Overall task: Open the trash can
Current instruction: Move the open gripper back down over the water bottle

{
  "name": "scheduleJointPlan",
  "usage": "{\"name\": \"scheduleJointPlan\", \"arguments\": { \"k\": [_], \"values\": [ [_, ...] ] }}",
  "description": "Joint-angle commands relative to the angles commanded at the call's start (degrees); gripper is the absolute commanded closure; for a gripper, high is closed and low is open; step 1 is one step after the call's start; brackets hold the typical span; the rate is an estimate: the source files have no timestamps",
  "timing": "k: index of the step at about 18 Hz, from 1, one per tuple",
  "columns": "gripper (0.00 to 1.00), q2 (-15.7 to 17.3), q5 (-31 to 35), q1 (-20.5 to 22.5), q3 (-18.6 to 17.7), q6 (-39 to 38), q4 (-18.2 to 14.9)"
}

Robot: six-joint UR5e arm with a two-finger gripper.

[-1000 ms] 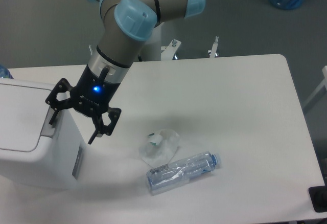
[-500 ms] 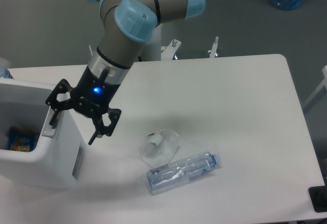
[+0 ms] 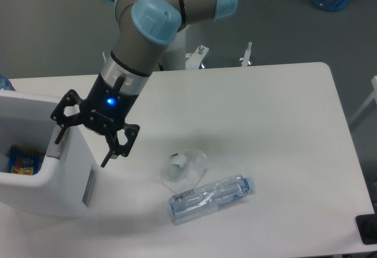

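Note:
The white boxy trash can [image 3: 65,181] stands at the table's left edge. Its lid is out of sight and the top is open, showing a colourful wrapper [image 3: 22,159] inside. A grey slot [image 3: 89,186] marks its right side. My gripper [image 3: 82,152] hangs open and empty over the can's right rim. One finger [image 3: 59,134] is at the rim where the push tab sits. The other finger [image 3: 112,152] is just right of the can, above the table.
A clear crushed plastic bottle with a blue cap [image 3: 209,196] lies on the white table [image 3: 265,122] at the front centre. A crumpled clear plastic piece [image 3: 185,165] lies just above it. A black object [image 3: 368,230] sits at the front right corner.
The can's lid, shut a second ago, has opened and the inside now shows. My gripper has stayed in place.

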Motion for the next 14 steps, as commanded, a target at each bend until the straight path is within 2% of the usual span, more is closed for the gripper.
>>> {"name": "scheduleJointPlan", "arguments": {
  "k": [3,6,7,10,11,14],
  "values": [
    [0.00,-0.70,0.35,2.98,2.29,1.22,0.44],
    [0.00,-1.50,4.55,8.08,0.90,8.15,0.18],
    [0.00,-2.19,9.36,8.70,-0.59,15.66,0.26],
    [0.00,-8.16,20.78,11.24,0.45,22.91,0.35],
    [0.00,-8.61,24.92,12.47,0.88,25.81,-0.08],
    [0.00,-10.10,27.16,14.50,2.20,33.29,-0.88]
  ]
}}
